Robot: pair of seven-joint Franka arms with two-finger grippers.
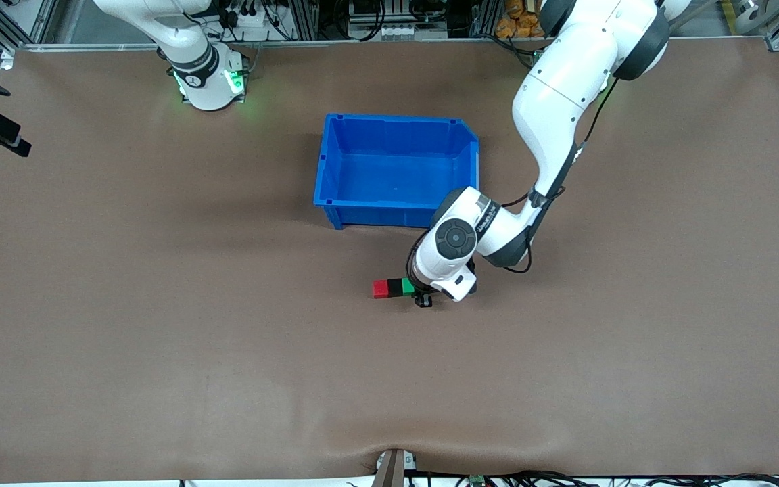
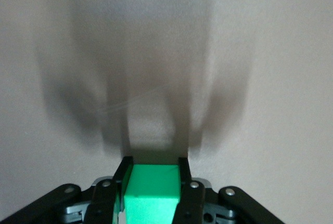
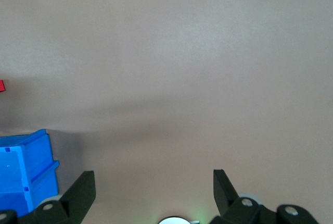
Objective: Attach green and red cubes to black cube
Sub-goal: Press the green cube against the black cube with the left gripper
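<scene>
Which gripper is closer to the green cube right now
Left. The left gripper is closed around the green cube on the table; the right gripper waits open near its base.

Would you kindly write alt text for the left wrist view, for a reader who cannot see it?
The left gripper is shut on a green cube, its two black fingers pressed against the cube's sides. Past them lies bare brown table crossed by soft shadows.
</scene>
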